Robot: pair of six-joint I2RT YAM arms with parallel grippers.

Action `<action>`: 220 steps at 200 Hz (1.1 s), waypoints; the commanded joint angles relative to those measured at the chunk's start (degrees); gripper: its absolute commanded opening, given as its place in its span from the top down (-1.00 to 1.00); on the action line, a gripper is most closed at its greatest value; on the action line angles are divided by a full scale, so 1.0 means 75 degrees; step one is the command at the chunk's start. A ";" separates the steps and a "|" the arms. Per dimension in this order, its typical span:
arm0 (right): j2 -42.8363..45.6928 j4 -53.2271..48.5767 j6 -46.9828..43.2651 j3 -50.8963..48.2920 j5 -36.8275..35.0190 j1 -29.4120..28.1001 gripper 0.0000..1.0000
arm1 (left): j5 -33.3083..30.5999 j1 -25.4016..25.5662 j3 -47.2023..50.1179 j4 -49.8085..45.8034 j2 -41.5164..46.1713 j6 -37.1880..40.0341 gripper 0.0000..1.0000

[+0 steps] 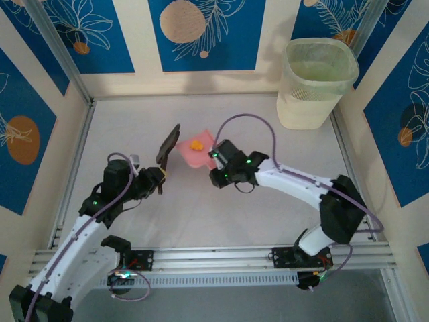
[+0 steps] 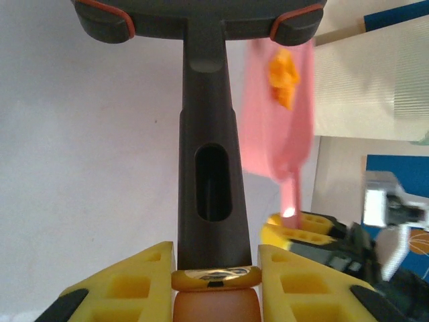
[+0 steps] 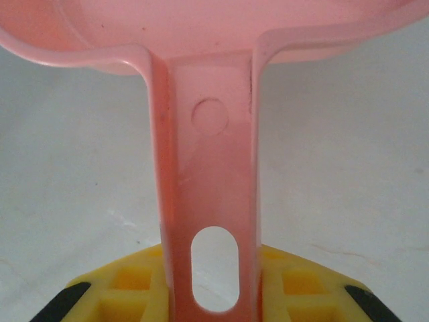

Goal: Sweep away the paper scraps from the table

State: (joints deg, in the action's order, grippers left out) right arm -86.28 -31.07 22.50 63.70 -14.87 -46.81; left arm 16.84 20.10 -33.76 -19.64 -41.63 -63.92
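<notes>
Orange paper scraps (image 1: 196,144) sit clumped in the pink dustpan (image 1: 190,159), its handle clenched by the right gripper (image 1: 215,156), while the left gripper (image 1: 159,180) clamps the dark brush (image 1: 168,149) just beside it mid-table (image 1: 201,221), the pale bin (image 1: 315,87) well apart.

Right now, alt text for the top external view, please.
The right gripper holds a pink dustpan carrying one orange paper scrap at the middle of the table. The left gripper holds a dark brush just left of the pan; a pale waste bin stands in the far right corner.
</notes>
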 commanded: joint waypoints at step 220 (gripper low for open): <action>0.1800 -0.3439 0.1131 0.3075 0.1561 0.5600 1.00 | -0.3308 0.3347 -0.0441 0.1522 -0.4046 0.3677 1.00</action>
State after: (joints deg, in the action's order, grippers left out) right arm -67.81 -56.40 29.52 78.78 -8.86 -7.90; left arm -6.31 44.45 -35.48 -7.25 -72.51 -38.13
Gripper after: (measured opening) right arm 0.257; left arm 0.267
